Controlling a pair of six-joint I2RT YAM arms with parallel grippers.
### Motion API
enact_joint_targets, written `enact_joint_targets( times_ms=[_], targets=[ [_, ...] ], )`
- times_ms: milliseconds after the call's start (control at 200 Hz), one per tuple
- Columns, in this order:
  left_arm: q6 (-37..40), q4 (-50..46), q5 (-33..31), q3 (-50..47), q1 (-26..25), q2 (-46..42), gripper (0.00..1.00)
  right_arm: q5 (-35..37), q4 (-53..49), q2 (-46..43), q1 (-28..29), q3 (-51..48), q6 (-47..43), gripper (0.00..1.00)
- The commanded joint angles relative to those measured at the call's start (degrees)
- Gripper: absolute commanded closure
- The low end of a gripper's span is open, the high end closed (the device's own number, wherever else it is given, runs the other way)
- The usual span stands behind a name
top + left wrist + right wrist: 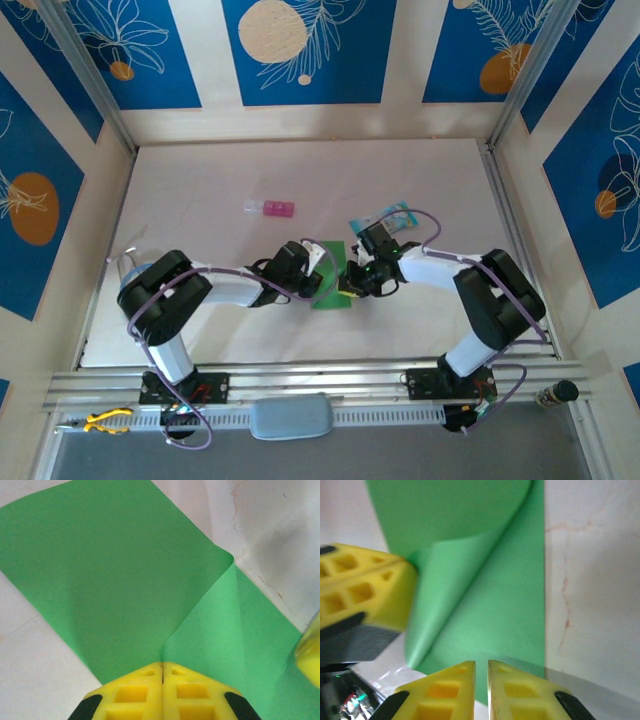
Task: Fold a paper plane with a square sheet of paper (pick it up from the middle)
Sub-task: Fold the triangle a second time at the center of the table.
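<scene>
The square sheet of paper [330, 283] is bright green and lies on the table between my two grippers, with one flap curled up off the flat part [125, 570]. My left gripper [163, 664] is shut on the raised flap where it creases. It reaches the sheet from the left [322, 268]. My right gripper [481, 662] hovers at the near edge of the sheet [495, 605] with a narrow gap between its fingers and nothing pinched. In the top view the right gripper [352, 283] is at the sheet's right side. The paper plane is not folded yet.
A small pink block [270, 208] lies further back on the white table [200, 200]. A pale blue printed packet [385, 215] sits behind the right wrist. Walls enclose the table on three sides.
</scene>
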Motion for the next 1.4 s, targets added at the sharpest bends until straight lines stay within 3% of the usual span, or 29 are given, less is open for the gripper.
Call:
enact_joint_targets(
  times_ms=[0, 165, 540, 1396],
  targets=[
    [-1.79, -2.40, 0.56, -1.53, 0.62, 0.37, 0.98, -2.03, 2.05, -4.49, -1.33, -1.37, 3.47, 0.84],
    [-2.93, -2.05, 1.29, -1.72, 0.56, 0.28, 0.98, -3.97, 5.47, -6.61, -2.13, -3.46, 7.43, 0.84],
    [-6.41, -2.14, 0.49, -2.60, 0.23, -0.52, 0.98, -7.73, 16.48, -2.08, -0.99, -5.49, 15.50, 0.99],
    [-5.91, -2.23, 0.18, -1.90, -0.59, -0.58, 0.98, -8.17, 23.40, 5.58, 0.73, -2.43, 18.41, 1.00]
  ],
)
